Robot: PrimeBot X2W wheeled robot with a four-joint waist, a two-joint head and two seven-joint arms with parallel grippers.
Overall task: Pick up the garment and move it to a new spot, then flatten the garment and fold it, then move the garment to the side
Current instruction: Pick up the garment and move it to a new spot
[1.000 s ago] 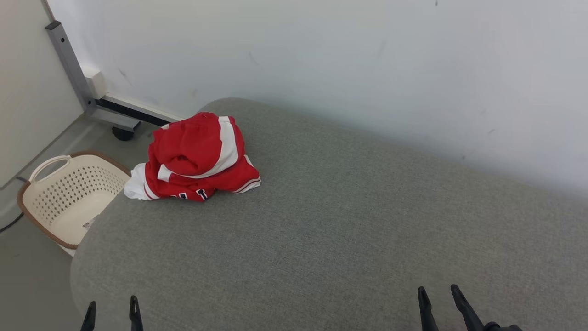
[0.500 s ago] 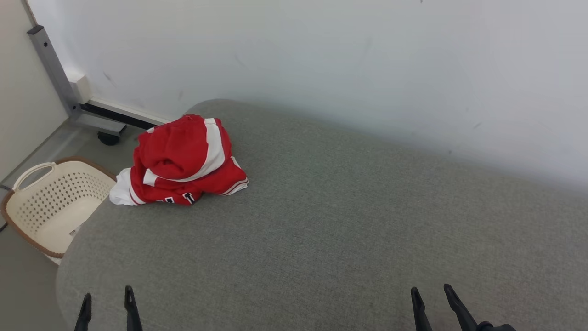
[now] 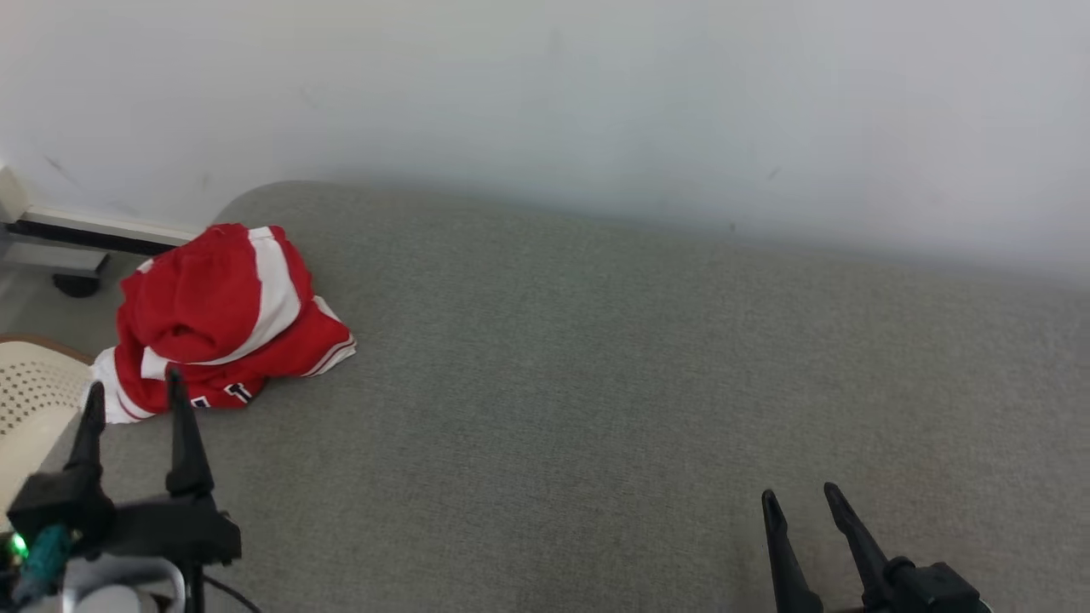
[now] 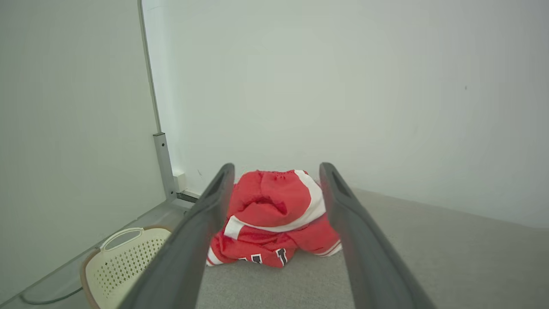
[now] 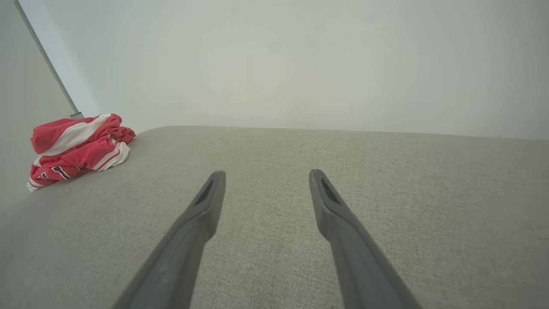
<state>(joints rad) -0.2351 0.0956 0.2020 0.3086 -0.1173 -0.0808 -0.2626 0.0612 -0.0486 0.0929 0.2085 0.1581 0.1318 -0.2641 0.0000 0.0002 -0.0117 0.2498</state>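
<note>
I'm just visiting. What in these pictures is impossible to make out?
- Red garment: bunched up, so its type and the black lettering, folded under, stay unreadable in every view.
- Basket: cut off by the head view's left edge; the left claw covers part of it in the left wrist view.
- Right claw: its base is cut off by the head view's bottom edge.

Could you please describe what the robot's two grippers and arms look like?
The left gripper and right gripper each have two long dark fingers tapering to narrow tips, with a slot-shaped recess near each tip. The left gripper's fingers sit on a black crossbar; beside it glows a small green light, a thin dark cable trails off, and a pale grey wrist shows below.
</note>
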